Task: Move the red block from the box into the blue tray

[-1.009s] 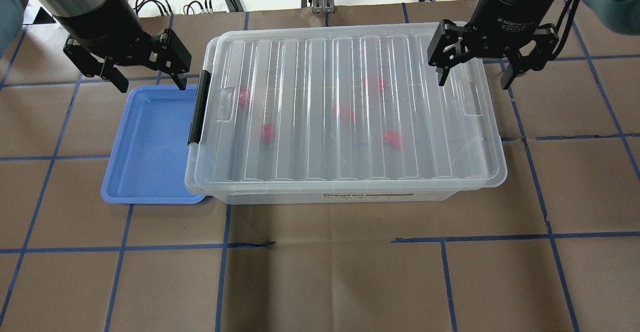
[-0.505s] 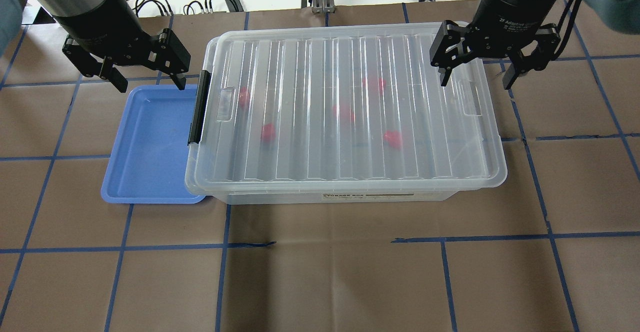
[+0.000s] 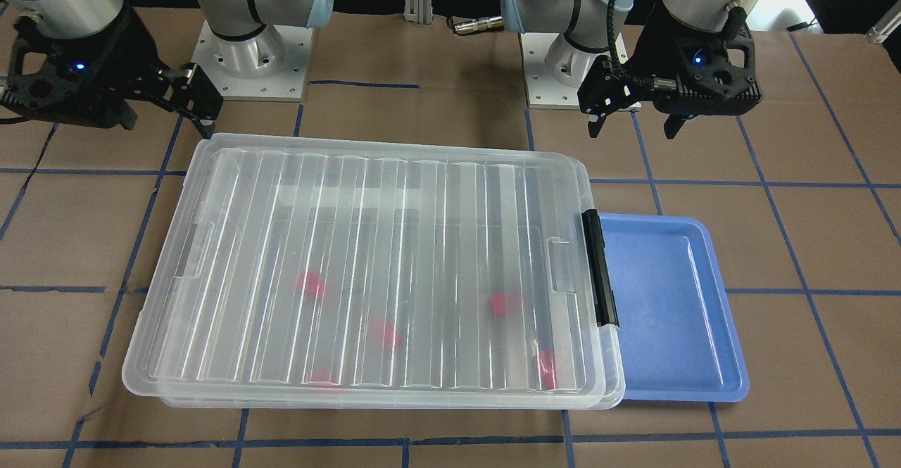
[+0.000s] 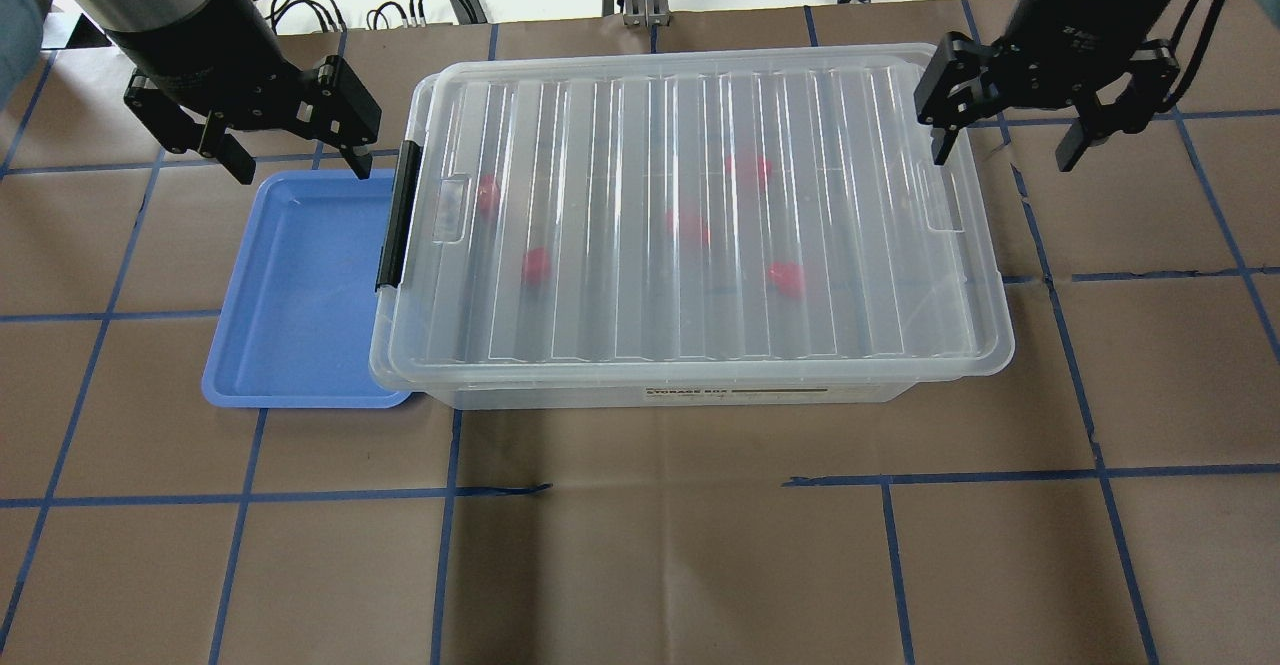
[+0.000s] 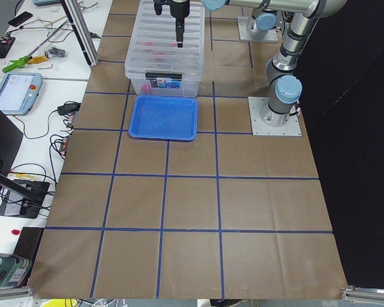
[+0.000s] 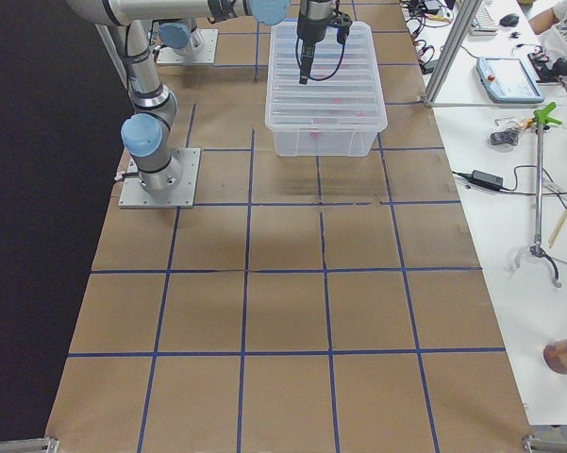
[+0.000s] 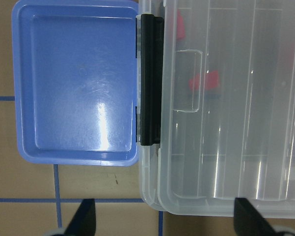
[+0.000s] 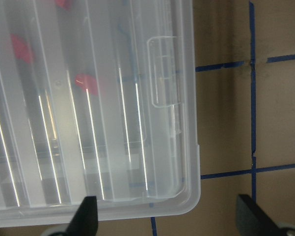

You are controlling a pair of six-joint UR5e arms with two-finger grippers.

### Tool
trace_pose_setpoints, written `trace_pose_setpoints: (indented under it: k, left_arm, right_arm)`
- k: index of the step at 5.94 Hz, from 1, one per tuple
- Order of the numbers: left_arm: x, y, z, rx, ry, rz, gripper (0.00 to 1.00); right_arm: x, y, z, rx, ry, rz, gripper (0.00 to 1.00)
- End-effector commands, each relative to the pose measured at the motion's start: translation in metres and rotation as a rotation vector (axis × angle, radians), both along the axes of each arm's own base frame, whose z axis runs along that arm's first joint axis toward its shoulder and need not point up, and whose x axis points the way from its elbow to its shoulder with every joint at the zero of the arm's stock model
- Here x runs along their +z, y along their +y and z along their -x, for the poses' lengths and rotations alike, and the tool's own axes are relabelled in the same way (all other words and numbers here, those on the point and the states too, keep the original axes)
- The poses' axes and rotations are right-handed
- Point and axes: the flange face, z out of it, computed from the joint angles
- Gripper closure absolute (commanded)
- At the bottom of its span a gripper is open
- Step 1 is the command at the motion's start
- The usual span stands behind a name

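Observation:
The clear box (image 4: 690, 215) stands mid-table with its ribbed lid shut and the black clip (image 4: 397, 215) at its left end. Several red blocks (image 4: 537, 264) show blurred through the lid. The blue tray (image 4: 300, 295) lies empty against the clip end, partly under the lid's rim. My left gripper (image 4: 299, 169) is open and empty above the tray's far edge, beside the clip. My right gripper (image 4: 1004, 158) is open and empty, straddling the lid's far right edge. The left wrist view shows the tray (image 7: 78, 83) and clip (image 7: 148, 78); the right wrist view shows the box's corner (image 8: 186, 196).
The brown table carries a blue tape grid. The arm bases (image 3: 246, 53) stand on the near side of the box. Cables (image 4: 420, 0) lie beyond the far edge. Benches with tools (image 6: 509, 113) flank the table's side.
My right gripper has moved to the right, from over the lid's right end to straddling its right edge. The left gripper, box and tray have not moved.

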Motion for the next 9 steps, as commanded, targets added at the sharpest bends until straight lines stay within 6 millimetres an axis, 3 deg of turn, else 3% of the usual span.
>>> trace_pose_setpoints:
  k: [1, 2, 5, 6, 9]
  left_arm:
    - [0.000, 0.000, 0.000, 0.000, 0.000, -0.001, 0.02]
    - [0.000, 0.000, 0.000, 0.000, 0.000, -0.001, 0.02]
    - [0.000, 0.000, 0.000, 0.000, 0.000, -0.001, 0.02]
    - [0.000, 0.000, 0.000, 0.000, 0.000, -0.001, 0.02]
    - [0.000, 0.001, 0.000, 0.000, 0.000, 0.001, 0.02]
  right_arm:
    - [-0.029, -0.001, 0.057, -0.025, -0.021, -0.035, 0.00]
    - [-0.051, -0.003, 0.056, -0.034, -0.018, -0.012, 0.00]
    - [-0.143, -0.006, 0.052, -0.053, -0.009, 0.045, 0.00]
    - [-0.156, -0.009, 0.053, -0.043, -0.002, 0.084, 0.00]
    - [-0.157, -0.012, 0.055, 0.074, 0.008, 0.106, 0.00]
